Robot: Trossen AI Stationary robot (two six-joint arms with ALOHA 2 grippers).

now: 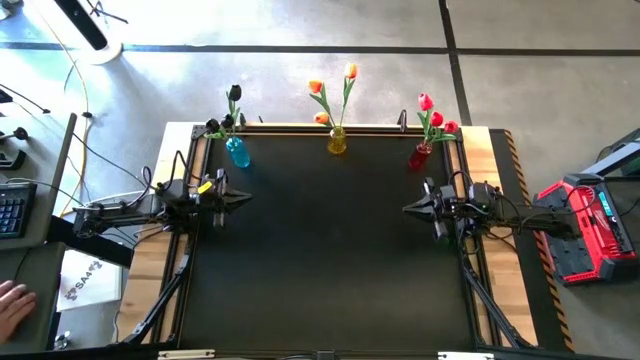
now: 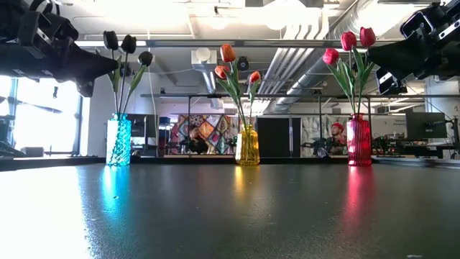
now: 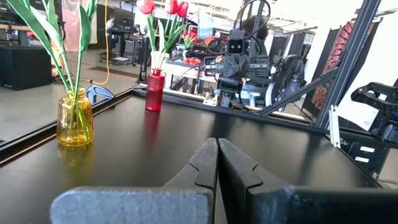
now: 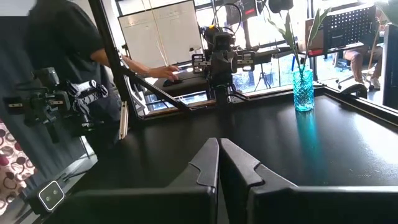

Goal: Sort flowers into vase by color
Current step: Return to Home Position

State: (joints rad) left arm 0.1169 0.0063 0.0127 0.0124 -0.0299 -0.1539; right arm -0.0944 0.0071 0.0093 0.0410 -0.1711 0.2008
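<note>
Standing in a row along the far edge of the black table (image 1: 320, 270), three vases hold the flowers, sorted by colour. The blue vase (image 1: 237, 152) at the left end carries the black flowers (image 2: 128, 44). The yellow vase (image 1: 337, 141) in the middle carries the orange flowers (image 2: 228, 52). The red vase (image 1: 420, 156) at the right end carries the red flowers (image 2: 348, 40). Each vase is upright and well apart from its neighbours. The left gripper (image 1: 246, 197) hangs above the table's left side, pointing inward, its two fingers pressed together on nothing. The right gripper (image 1: 407, 209) hangs opposite, above the right side, facing the left one, its fingers likewise together and empty. The two grippers are well apart. A person's hand (image 1: 12, 303) shows at a desk beyond the table's left side.
</note>
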